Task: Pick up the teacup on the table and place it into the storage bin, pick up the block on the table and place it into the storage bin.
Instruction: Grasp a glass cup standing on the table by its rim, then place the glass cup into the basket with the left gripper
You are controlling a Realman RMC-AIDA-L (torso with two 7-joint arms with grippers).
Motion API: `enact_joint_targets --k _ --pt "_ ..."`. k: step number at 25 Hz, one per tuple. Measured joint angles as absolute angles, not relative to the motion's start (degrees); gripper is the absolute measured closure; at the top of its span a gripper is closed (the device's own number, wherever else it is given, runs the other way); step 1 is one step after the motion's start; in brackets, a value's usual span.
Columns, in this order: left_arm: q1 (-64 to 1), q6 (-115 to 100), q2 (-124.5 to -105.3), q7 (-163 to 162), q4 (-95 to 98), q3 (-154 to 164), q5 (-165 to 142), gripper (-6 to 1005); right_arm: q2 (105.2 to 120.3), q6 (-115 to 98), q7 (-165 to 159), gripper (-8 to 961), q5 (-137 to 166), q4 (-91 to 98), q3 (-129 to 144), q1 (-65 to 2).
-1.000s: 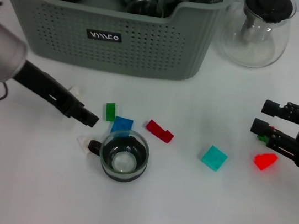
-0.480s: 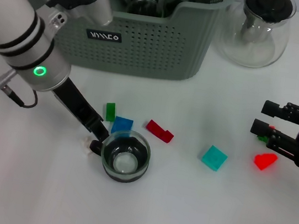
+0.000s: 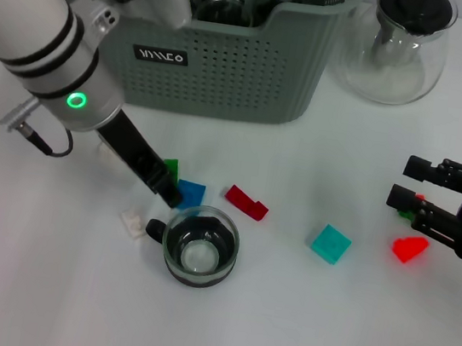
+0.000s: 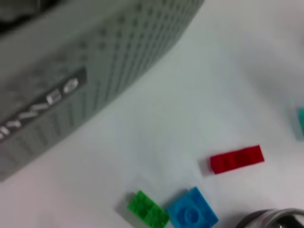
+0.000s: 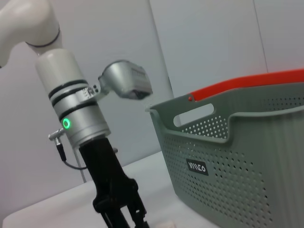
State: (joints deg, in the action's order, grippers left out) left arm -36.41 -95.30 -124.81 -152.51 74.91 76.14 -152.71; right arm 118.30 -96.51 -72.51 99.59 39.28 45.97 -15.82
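The teacup [image 3: 199, 246] is clear glass with a black base and handle, and it stands upright on the white table; its rim [image 4: 270, 219] just shows in the left wrist view. My left gripper [image 3: 166, 190] reaches down to the cup's far-left rim, by the handle. Loose blocks lie around: green [image 3: 171, 167], blue [image 3: 189, 193], red [image 3: 246, 201], teal [image 3: 330, 243] and a red one [image 3: 410, 248]. The grey-green storage bin [image 3: 228, 69] stands behind them. My right gripper [image 3: 409, 182] hangs open at the far right, just above the red block.
A glass carafe [image 3: 399, 46] with a black lid stands right of the bin. The bin holds dark teaware. A small white piece [image 3: 131, 221] lies left of the cup's handle. A little green block [image 3: 404, 213] sits under the right gripper.
My left arm has swung in and down to the right, bringing its gripper to the teacup's rim. The cup has shifted slightly right and toward me. The right arm has not moved.
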Motion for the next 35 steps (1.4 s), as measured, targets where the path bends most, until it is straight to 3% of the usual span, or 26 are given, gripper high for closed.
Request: enact_joint_targets --k 27,35 --pt "-36.83 -89.43 -124.68 -155.16 70.63 80.17 -157.28 491 118.17 -96.65 -72.51 405 100.37 38.67 45.32 -16.01" --pt "-37.64 -88.85 -124.85 -155.55 69.17 83.63 -155.44 544 118.12 -96.85 -72.51 405 100.38 38.67 45.24 -15.99"
